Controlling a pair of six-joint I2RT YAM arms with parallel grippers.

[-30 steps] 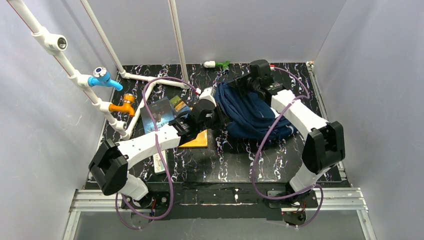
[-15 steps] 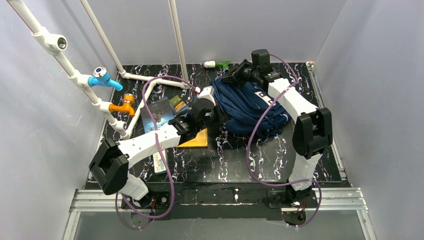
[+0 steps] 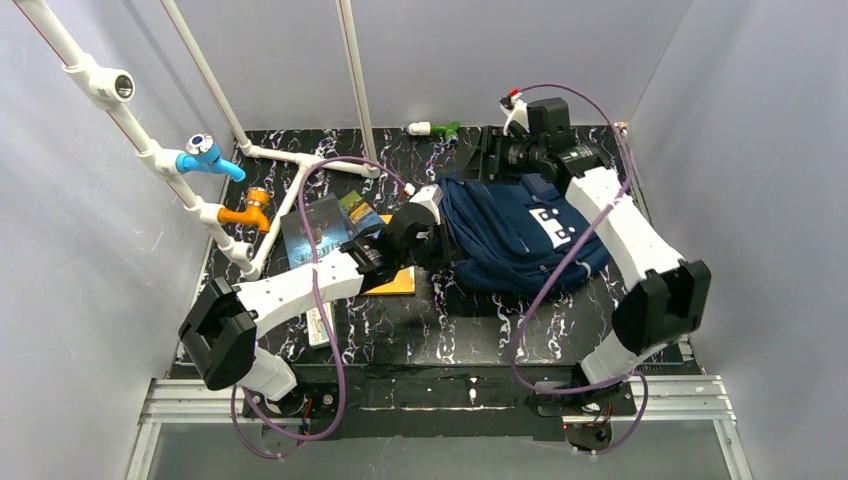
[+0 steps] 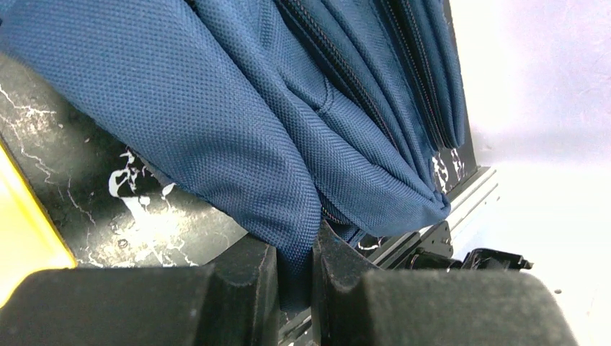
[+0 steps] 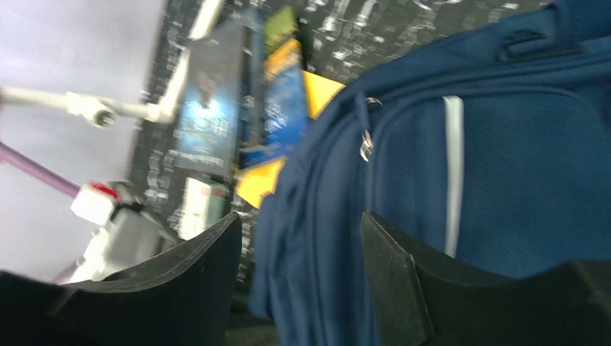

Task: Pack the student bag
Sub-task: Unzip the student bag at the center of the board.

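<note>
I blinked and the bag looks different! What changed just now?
The right arm moved off the bag toward the right, and the bag spread flatter, so its white patch now shows. The right pincer is open at the bag's far edge. The left pincer stayed shut on the bag's left edge; the books did not move.

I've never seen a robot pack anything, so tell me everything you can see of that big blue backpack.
The large navy blue woven-fabric backpack lies slumped on the black marbled table, its white patch with dark marks facing up. A grey stripe and a metal zip pull show on it. The left hand pinches a fold at its left edge; the right hand is open at its far edge.
</note>
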